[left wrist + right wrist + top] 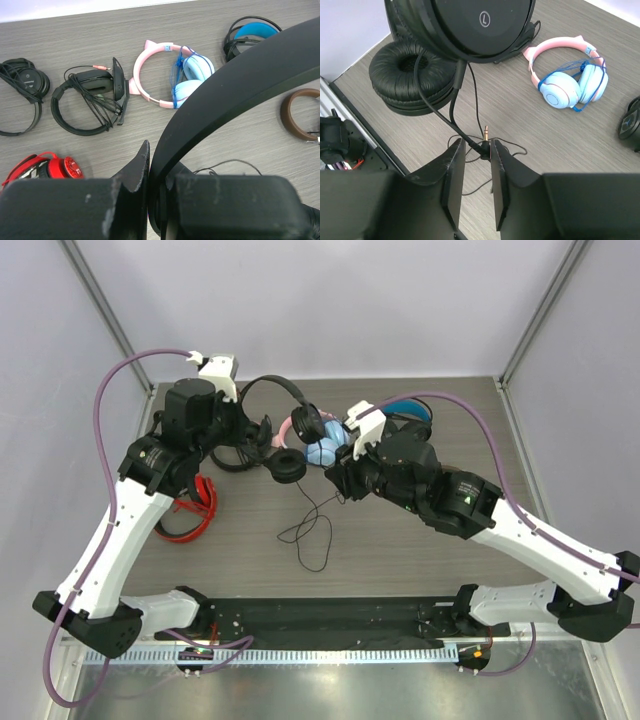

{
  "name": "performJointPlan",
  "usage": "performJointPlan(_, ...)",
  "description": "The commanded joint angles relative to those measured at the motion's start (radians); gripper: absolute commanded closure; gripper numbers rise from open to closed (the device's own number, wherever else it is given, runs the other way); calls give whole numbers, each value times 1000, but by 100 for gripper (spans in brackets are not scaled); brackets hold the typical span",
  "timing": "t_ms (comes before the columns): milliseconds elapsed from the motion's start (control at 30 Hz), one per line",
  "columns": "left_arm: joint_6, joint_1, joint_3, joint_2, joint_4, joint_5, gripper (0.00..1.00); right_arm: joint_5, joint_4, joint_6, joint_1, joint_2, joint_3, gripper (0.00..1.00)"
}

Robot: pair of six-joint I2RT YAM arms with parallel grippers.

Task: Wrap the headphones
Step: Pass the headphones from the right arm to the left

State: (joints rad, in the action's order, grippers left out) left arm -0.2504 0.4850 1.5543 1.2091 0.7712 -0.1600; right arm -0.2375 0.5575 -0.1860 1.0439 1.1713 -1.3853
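The slim black headphones (283,390) are held up off the table. My left gripper (252,430) is shut on their thin headband (240,75), which runs up between the jaws in the left wrist view. The flat earcup marked L (480,20) and a padded earcup (407,75) hang in front of my right gripper (474,150). Its jaws stand narrowly apart and are closing on the angled jack plug (487,146) at the cable's end. The thin cable (310,530) loops down onto the table.
A pink-and-blue pair (170,75) lies mid-table, also in the right wrist view (570,75). A blue-lined black pair (252,32) sits at the back right. A black headset (90,100), a small black pair (22,82), a red pair (195,505) and a brown band (300,115) lie around.
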Motion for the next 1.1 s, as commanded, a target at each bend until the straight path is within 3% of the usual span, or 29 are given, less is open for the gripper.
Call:
performJointPlan(0, -7, 1, 44, -10, -46, 27, 100, -22, -68, 14, -2, -10, -40, 68)
performJointPlan(167, -9, 1, 39, -8, -47, 28, 100, -13, -85, 6, -2, -18, -32, 80)
performJointPlan(333, -4, 1, 41, 3, -47, 8, 100, -34, -93, -1, -2, -51, -8, 99)
performJointPlan(533, 26, 1, 119, 55, -29, -56, 100, -104, -44, -39, -2, -125, 51, 99)
performJointPlan(767, 49, 0, 202, 90, -7, -30, 100, -327, 108, -99, -22, -128, 45, 99)
performJointPlan(933, 42, -3, 230, 78, -1, -42, 100, -359, 179, -158, -122, -56, 46, 99)
performJointPlan(1067, 43, -8, 280, 61, 13, -137, 100, -355, 222, -228, -254, -19, 83, 98)
